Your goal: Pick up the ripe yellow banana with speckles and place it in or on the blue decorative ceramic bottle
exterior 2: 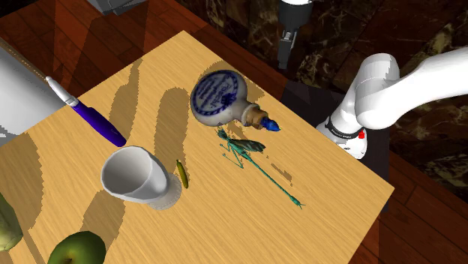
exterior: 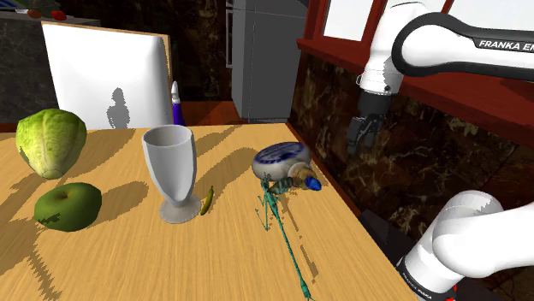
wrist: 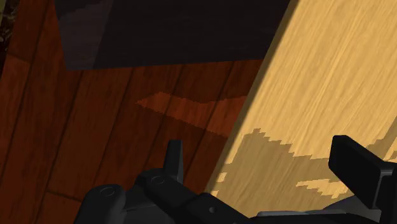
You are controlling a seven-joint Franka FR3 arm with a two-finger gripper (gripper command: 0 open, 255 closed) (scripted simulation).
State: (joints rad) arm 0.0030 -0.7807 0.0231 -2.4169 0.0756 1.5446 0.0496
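A small yellow banana (exterior: 206, 202) (exterior 2: 182, 173) lies on the wooden table (exterior: 205, 265) right beside the foot of a white goblet (exterior: 174, 171) (exterior 2: 135, 174). The blue-and-white round bottle (exterior: 282, 162) (exterior 2: 219, 97) lies on its side near the table's edge, its blue-tipped neck pointing toward the stand. My gripper (exterior: 364, 135) (exterior 2: 287, 46) (wrist: 267, 165) hangs open beyond that edge, above the floor and off to the shoulder view's right of the bottle. Nothing is between its fingers (wrist: 359, 167). In the wrist view the table's edge (wrist: 331, 76) and red-brown floor lie below.
A teal wiry object (exterior: 282, 227) (exterior 2: 255, 161) sprawls in front of the bottle. A green apple (exterior: 68, 205), a pale green cabbage (exterior: 51, 141) and a purple pen (exterior: 175, 107) (exterior 2: 90, 116) sit on the table's far side. A white board (exterior: 107, 77) stands behind.
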